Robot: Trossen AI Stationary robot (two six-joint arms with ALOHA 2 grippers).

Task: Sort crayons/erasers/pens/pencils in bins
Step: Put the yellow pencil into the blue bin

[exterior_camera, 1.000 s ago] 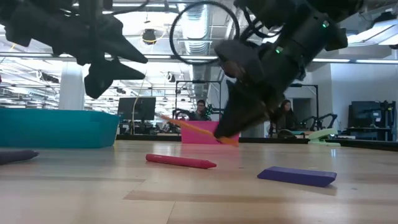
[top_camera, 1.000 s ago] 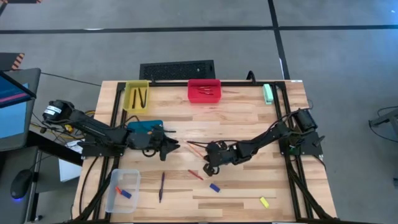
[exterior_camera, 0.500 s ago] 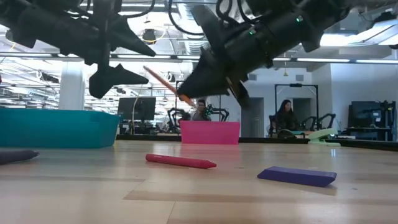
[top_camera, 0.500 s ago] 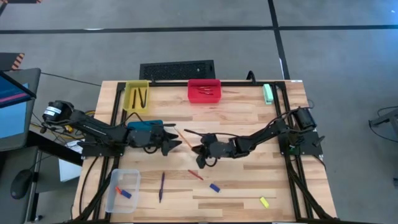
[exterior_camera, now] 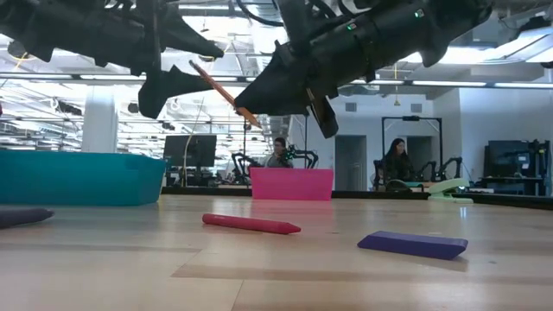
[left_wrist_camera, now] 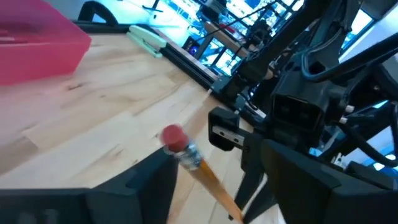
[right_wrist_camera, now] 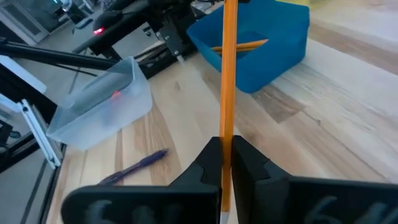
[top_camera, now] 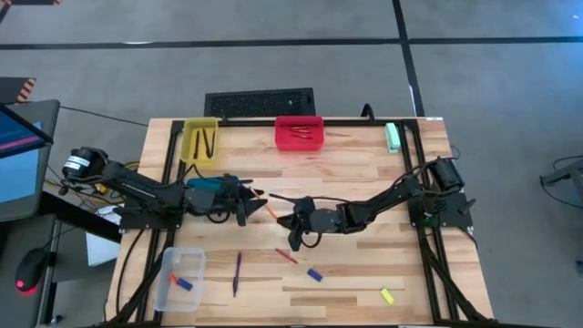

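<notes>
Pinched in my right gripper (top_camera: 290,221) is a long thin orange pencil (right_wrist_camera: 227,74), held up off the wooden table (top_camera: 364,173) near its middle, the fingers pressed tight against the shaft. The pencil slants up toward my left gripper (top_camera: 258,206), and its red eraser end (left_wrist_camera: 173,137) sits in the gap between that gripper's two dark fingers, which are spread wide and not touching it. From table height both grippers hang above the surface, with the pencil bridging the space between them. Just behind my left gripper is the teal-blue rectangular plastic bin (top_camera: 211,187), and another orange pencil (right_wrist_camera: 241,45) already lies inside it. On the table below lie a short dark-red crayon (exterior_camera: 251,225) and a small blue eraser block (exterior_camera: 412,244), near each other and apart from my grippers. A purple pen (top_camera: 237,272) lies beside the clear see-through bin (top_camera: 191,264), which holds small blue and orange-red pieces. The yellow bin (top_camera: 190,137) with dark pens and the red bin (top_camera: 299,121) stand along the far edge, and a yellow eraser (top_camera: 387,295) lies alone near the front edge.
</notes>
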